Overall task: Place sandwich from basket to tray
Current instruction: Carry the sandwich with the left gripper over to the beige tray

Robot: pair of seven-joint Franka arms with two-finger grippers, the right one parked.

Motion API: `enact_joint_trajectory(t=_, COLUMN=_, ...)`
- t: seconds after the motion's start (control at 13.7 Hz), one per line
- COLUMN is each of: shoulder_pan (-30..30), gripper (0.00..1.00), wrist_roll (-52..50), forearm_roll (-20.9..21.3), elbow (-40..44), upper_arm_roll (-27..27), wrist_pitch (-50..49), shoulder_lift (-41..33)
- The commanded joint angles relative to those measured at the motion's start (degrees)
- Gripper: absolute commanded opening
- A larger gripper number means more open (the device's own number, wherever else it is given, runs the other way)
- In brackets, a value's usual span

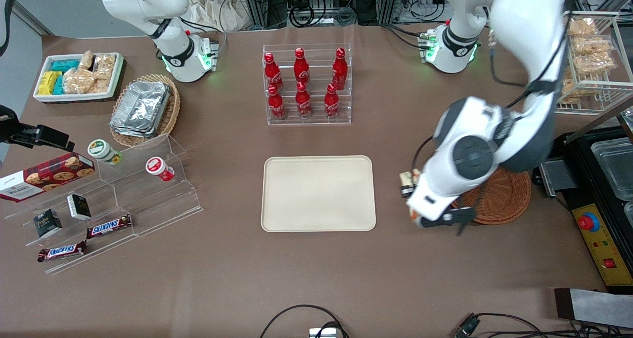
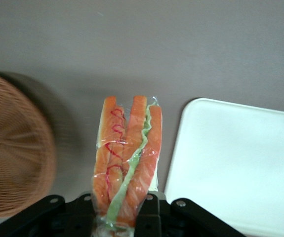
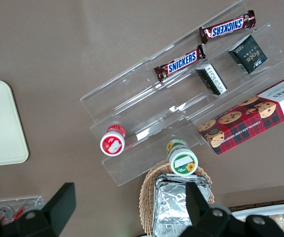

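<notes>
My left gripper (image 2: 120, 210) is shut on the wrapped sandwich (image 2: 127, 158), whose orange and green filling edge faces the wrist camera. It hangs above bare table between the round reddish-brown basket (image 2: 13, 158) and the cream tray (image 2: 235, 163). In the front view the sandwich (image 1: 407, 181) peeks out beside the arm's wrist, with the gripper (image 1: 409, 190) mostly hidden by the arm. The basket (image 1: 499, 199) lies partly under the arm and shows nothing in its visible part. The tray (image 1: 318, 193) is bare.
A clear rack of red bottles (image 1: 306, 83) stands farther from the front camera than the tray. An acrylic stand with snacks (image 1: 104, 204) lies toward the parked arm's end. A black appliance (image 1: 601, 199) stands beside the basket.
</notes>
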Motion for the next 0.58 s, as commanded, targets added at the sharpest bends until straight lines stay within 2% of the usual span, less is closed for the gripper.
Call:
enact_joint_trajectory(t=0.0, shoulder_pan=-3.6, gripper=0.0, wrist_roll=-4.9, forearm_roll=1.1, elbow=8.8, upper_arm_roll=0.3, wrist_pitch=1.9, shoulder_lift=8.7)
enact_joint_trajectory(t=0.36, shoulder_pan=-10.2, gripper=0.0, wrist_roll=-5.7, forearm_roll=0.6, elbow=6.2, upper_arm_roll=0.2, wrist_pitch=3.7, shoulder_lift=12.1)
enact_joint_trajectory(t=0.51, shoulder_pan=-11.6, gripper=0.0, wrist_roll=-5.5, forearm_roll=1.2, elbow=2.2, upper_arm_roll=0.2, wrist_pitch=9.0, shoulder_lift=12.6)
